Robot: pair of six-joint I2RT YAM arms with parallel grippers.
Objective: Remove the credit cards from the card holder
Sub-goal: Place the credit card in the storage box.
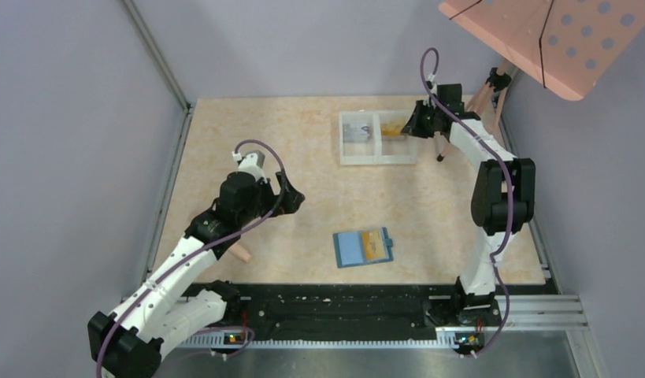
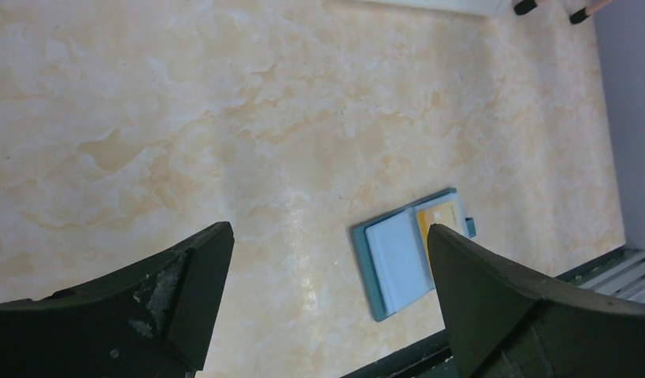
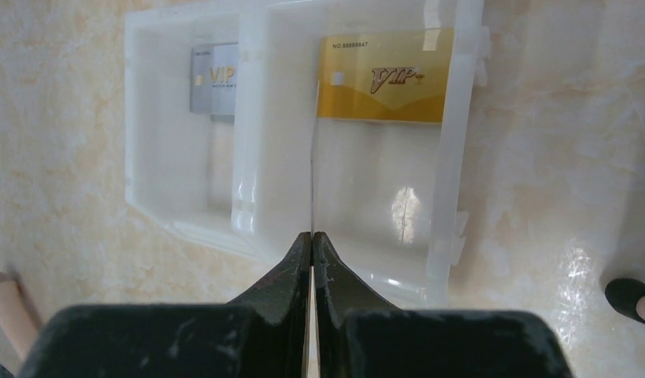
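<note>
The teal-blue card holder [image 1: 363, 247] lies open on the table near the front; an orange-gold card [image 1: 374, 243] sits in its right half. It also shows in the left wrist view [image 2: 398, 260], with that card [image 2: 439, 216] partly behind a finger. My left gripper [image 1: 292, 197] is open and empty, up and to the left of it [image 2: 327, 232]. My right gripper [image 1: 414, 123] is shut on a thin card [image 3: 313, 157], seen edge-on over the white tray's right compartment [image 3: 313, 234]. A grey card [image 3: 215, 79] and a gold card [image 3: 386, 75] lie in the tray.
The white two-compartment tray [image 1: 378, 160] stands at the back centre-right, its rim in the right wrist view [image 3: 250, 173]. A pink perforated board [image 1: 539, 31] on a tripod stands at the back right. A black rail [image 1: 342, 303] runs along the near edge. Grey walls enclose the table.
</note>
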